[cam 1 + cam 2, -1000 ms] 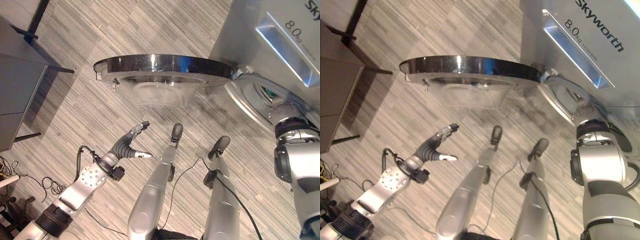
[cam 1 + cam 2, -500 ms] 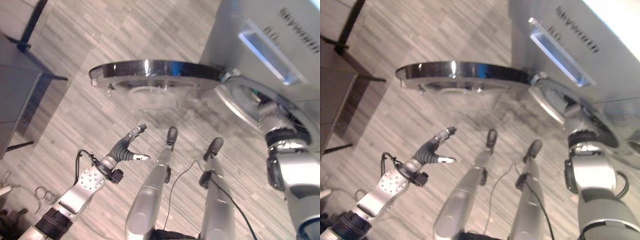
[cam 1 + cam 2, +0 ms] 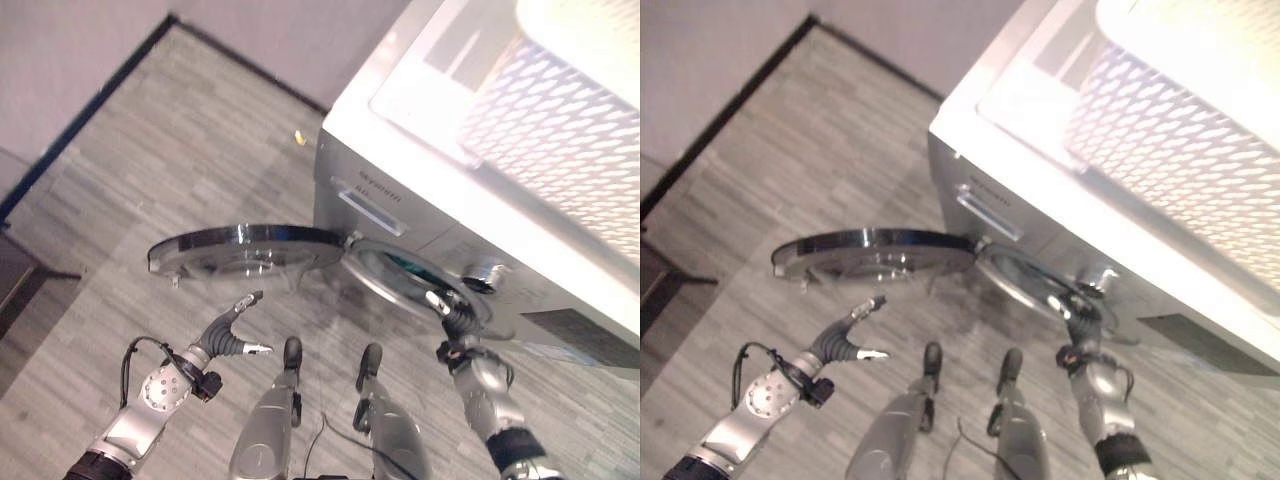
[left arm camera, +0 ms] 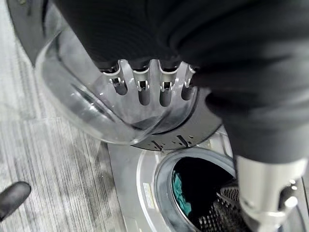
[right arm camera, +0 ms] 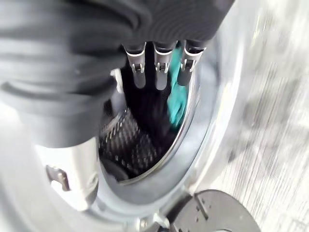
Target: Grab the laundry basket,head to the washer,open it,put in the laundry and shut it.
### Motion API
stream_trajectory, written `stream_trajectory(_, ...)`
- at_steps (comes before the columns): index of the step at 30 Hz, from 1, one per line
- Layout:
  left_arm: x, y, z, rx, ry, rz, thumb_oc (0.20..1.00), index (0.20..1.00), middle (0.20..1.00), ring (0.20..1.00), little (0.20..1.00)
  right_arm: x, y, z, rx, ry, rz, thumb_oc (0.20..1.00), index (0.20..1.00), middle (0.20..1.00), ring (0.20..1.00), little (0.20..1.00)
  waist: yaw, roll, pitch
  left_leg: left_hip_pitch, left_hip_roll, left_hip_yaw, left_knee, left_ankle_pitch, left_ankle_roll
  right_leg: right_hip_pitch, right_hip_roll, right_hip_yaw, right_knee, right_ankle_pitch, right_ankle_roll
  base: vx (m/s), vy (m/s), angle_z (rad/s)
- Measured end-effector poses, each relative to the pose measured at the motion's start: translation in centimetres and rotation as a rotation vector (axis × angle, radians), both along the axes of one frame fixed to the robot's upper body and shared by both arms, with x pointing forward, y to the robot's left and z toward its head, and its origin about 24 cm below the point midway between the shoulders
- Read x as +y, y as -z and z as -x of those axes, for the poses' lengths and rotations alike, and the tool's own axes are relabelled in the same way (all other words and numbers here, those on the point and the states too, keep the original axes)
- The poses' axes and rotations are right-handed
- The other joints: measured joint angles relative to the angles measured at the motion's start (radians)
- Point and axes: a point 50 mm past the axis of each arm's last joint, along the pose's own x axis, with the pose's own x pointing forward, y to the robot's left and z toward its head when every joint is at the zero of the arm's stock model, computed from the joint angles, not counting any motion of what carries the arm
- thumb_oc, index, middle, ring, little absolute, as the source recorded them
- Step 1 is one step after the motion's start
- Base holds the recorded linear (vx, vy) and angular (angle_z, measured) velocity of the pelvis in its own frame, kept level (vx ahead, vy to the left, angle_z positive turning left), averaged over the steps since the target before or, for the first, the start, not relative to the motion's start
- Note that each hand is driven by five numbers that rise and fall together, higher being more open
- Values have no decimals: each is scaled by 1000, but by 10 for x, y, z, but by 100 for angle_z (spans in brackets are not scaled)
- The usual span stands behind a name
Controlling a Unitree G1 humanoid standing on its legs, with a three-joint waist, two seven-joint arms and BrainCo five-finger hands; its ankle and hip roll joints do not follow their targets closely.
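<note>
The silver washer (image 3: 420,170) stands at the right with its round door (image 3: 245,250) swung wide open to the left. Teal and dark laundry (image 5: 175,104) lies inside the drum (image 4: 193,193). A white perforated laundry basket (image 3: 570,120) sits on top of the washer. My right hand (image 3: 452,322) is open at the lower rim of the drum opening, its straight fingers (image 5: 161,72) holding nothing. My left hand (image 3: 228,335) hangs open below the door, its fingers (image 4: 143,92) straight just short of the door's glass bowl.
A dark table (image 3: 15,290) juts in at the left edge. A wall with a dark skirting (image 3: 90,120) runs behind. A small pale object (image 3: 300,138) lies on the floor by the washer's far corner.
The whole picture has shifted: the camera has risen and pulled back, so the washer's top and the basket show. My right hand has drawn back from inside the drum to its rim.
</note>
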Motion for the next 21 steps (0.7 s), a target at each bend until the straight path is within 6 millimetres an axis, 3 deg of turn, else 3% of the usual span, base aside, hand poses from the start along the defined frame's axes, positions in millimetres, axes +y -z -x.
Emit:
stream_trajectory(3, 2, 13, 6, 38, -39, -9, 1000, 1000, 1000, 1000, 1000, -4, 27, 27, 149, 29, -13, 1000, 1000, 1000, 1000, 1000, -6, 14, -24, 50, -1, 25, 21, -34, 2, 43, -4, 20, -2, -10, -5, -52, 238, -31)
stream_trajectory(5, 6, 26, 14, 88, -81, -27, 1000, 1000, 1000, 1000, 1000, -2, 47, 49, 257, 40, -10, 1000, 1000, 1000, 1000, 1000, -16, 30, -49, 85, -5, 46, 17, -42, 22, 69, -12, 31, -2, -7, 3, -89, 212, -27)
stream_trajectory(8, 11, 46, 31, 170, -134, -57, 1000, 1000, 1000, 1000, 1000, -3, 84, 108, 545, 29, 28, 1000, 1000, 1000, 1000, 1000, -26, 56, -109, 135, -25, 61, 15, -52, 40, 100, -27, 50, 19, -7, 23, -273, 195, -16)
stream_trajectory(10, 15, 53, 35, 205, -162, -74, 1000, 1000, 1000, 1000, 1000, -5, 98, 130, 700, 13, 60, 1000, 1000, 1000, 1000, 1000, -22, 77, -114, 159, -22, 81, 19, -59, 52, 86, -26, 49, 81, 9, 35, -187, 165, -26)
stream_trajectory(11, 19, 58, 37, 223, -183, -99, 1000, 1000, 1000, 1000, 1000, -6, 103, 143, 766, -11, 86, 1000, 1000, 1000, 1000, 1000, -21, 88, -123, 152, -19, 82, 33, -67, 79, 88, -25, 24, 79, 40, 39, -135, 113, -33)
stream_trajectory(12, 18, 63, 40, 244, -210, -96, 1000, 1000, 1000, 1000, 1000, -10, 105, 145, 811, -18, 111, 1000, 1000, 1000, 1000, 1000, -15, 113, -122, 158, 3, 101, 27, -59, 95, 73, -14, 12, 121, 32, 50, -115, 43, -32)
stream_trajectory(13, 18, 69, 41, 259, -252, -77, 1000, 1000, 1000, 1000, 1000, -16, 105, 145, 843, -11, 127, 1000, 1000, 1000, 1000, 1000, -15, 140, -132, 159, 27, 104, 18, -47, 107, 28, -3, -7, 289, -45, 16, -73, -30, -28)
stream_trajectory(14, 21, 70, 44, 262, -278, -84, 1000, 1000, 1000, 1000, 1000, -18, 104, 143, 847, -24, 154, 1000, 1000, 1000, 1000, 1000, -8, 147, -151, 169, 34, 103, -5, -49, 93, 0, 2, -13, 458, -138, 18, -112, -62, -21)
stream_trajectory(16, 32, 72, 52, 272, -350, -76, 1000, 1000, 1000, 1000, 1000, -9, 106, 138, 870, -86, 180, 1000, 1000, 1000, 1000, 1000, 27, 112, -174, 170, 32, 133, -25, -16, 87, 18, 4, -25, 634, -250, 12, -149, -131, -20)
stream_trajectory(17, 36, 74, 57, 277, -393, -69, 1000, 1000, 1000, 1000, 1000, -4, 107, 138, 873, -111, 179, 1000, 1000, 1000, 1000, 1000, 49, 95, -193, 167, 32, 136, -38, -2, 72, 50, 15, -39, 658, -296, -9, -215, -169, -21)
stream_trajectory(19, 47, 78, 72, 303, -481, -67, 1000, 1000, 1000, 1000, 1000, 16, 111, 139, 875, -156, 155, 1000, 1000, 1000, 1000, 1000, 114, 35, -234, 151, 25, 154, -56, 22, 46, 187, 62, -61, 493, -398, -34, -184, -115, -25)
stream_trajectory(20, 49, 82, 80, 335, -501, -65, 1000, 1000, 1000, 1000, 1000, 22, 110, 132, 860, -193, 168, 1000, 1000, 1000, 1000, 1000, 129, 22, -243, 128, 21, 158, -53, 39, 31, 229, 75, -57, 384, -418, -61, -234, -137, -24)
stream_trajectory(21, 48, 87, 86, 369, -517, -56, 1000, 1000, 1000, 1000, 1000, 26, 108, 121, 832, -216, 178, 1000, 1000, 1000, 1000, 1000, 145, 14, -248, 99, 18, 166, -59, 57, 7, 263, 90, -49, 227, -415, -58, -283, -158, -17)
